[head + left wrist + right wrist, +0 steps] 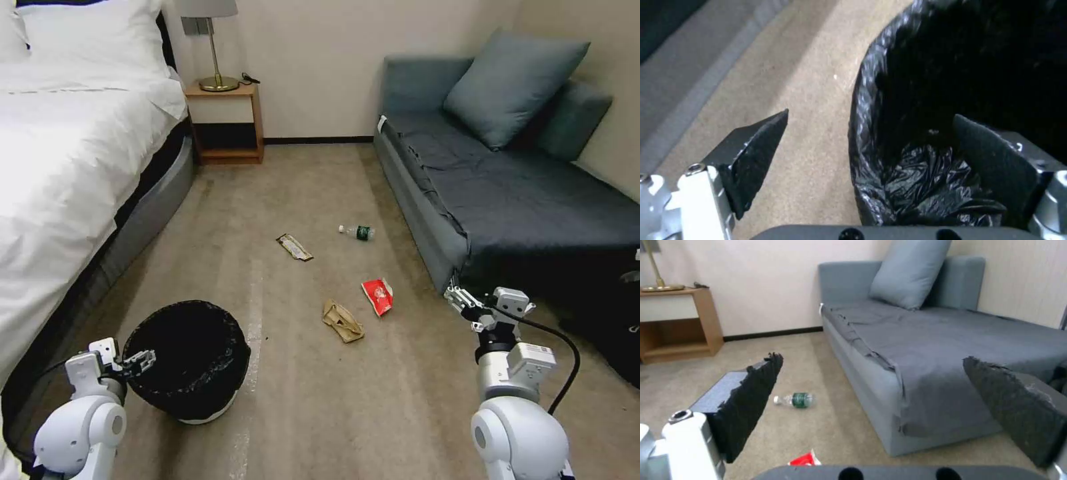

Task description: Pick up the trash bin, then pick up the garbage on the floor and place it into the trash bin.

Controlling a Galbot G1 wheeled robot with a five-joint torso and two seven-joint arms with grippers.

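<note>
Beige carpet [313,413] runs between a white bed [60,167] at left and a grey sofa [520,193] at right, with a wooden nightstand [225,123] against the far wall. Left gripper [141,361] at the near left, spread wide astride the rim of the trash bin [190,357]: one pad [996,166] inside the black liner, the other over the carpet outside. Mid-floor litter, left to right: flat brown-yellow wrapper [294,247], crumpled tan paper bag [343,321], clear bottle [357,231] farthest off, crumpled red wrapper [378,295]. Right gripper [459,297], parted wide and empty, raised beside the sofa's front corner, just right of the red wrapper.
</note>
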